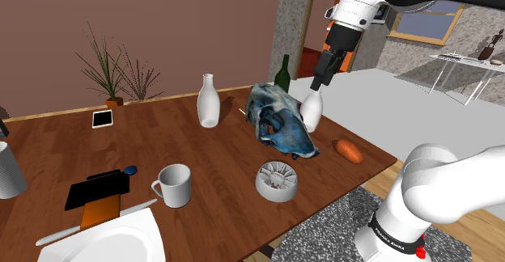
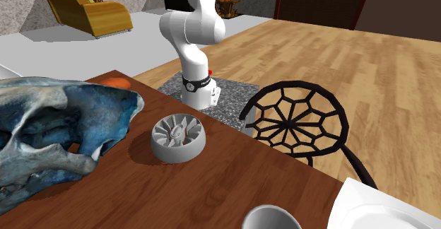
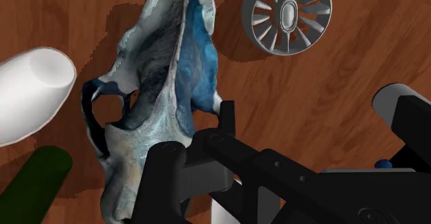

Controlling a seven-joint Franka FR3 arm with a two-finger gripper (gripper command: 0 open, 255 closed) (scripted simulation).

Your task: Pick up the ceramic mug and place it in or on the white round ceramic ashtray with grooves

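Your tool point(image 1: 318, 81) is hanging high beside the blue skull point(image 1: 279, 121); you cannot tell whether it is spread or pressed together. The white mug point(image 1: 174, 184) is sitting ungrasped on the tabletop point(image 1: 210, 151), near the grooved ashtray point(image 1: 277, 180), so everything is still waiting.

On the counter point(image 1: 186, 143), the mug point(image 1: 174, 184) stands to the shoulder view's left of the ashtray point(image 1: 277, 180), well apart from it. The skull point(image 1: 281, 120) lies behind the ashtray, a bottle point(image 1: 209, 100) stands left of the skull, and a plate point(image 1: 113, 240) lies before the mug.
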